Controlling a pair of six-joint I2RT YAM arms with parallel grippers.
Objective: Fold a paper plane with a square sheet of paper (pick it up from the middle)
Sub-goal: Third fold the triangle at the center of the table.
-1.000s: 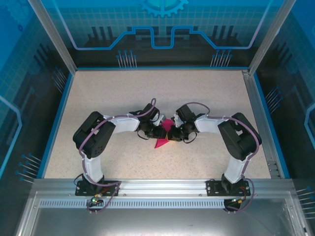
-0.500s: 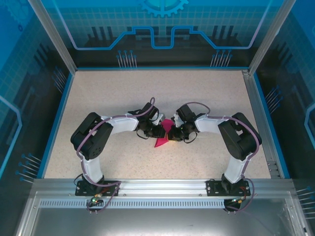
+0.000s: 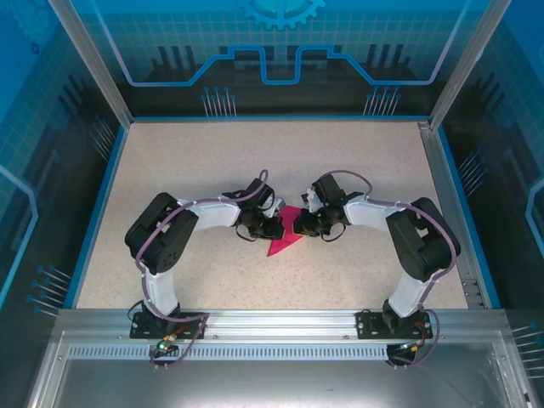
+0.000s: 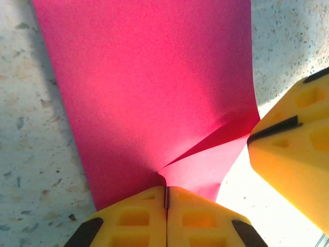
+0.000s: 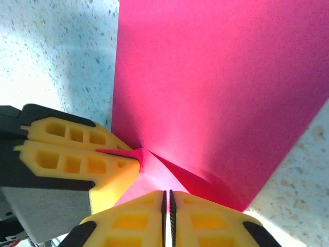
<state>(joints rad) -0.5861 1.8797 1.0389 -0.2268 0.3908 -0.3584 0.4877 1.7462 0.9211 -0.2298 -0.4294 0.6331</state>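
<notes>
The square sheet of paper is magenta, partly folded, and lies on the table between both arms. My left gripper is shut on its near edge. The paper puckers into a crease that runs right up to the closed fingertips. My right gripper stands with its jaws almost together, a hair-thin slit between them. The sheet spreads out just past its tips, and no paper is visible in the slit. The left gripper's yellow fingers pinch a corner of the sheet beside my right one. From above, the left gripper and the right gripper face each other across the sheet.
The speckled beige table has blue edging and an aluminium rail along its near side. Glass walls with blue graphics enclose the back and sides. The right gripper's yellow finger sits close to the left one.
The left gripper has closed onto the paper's edge. The right arm has risen slightly. The sheet between the grippers now lies flatter.
</notes>
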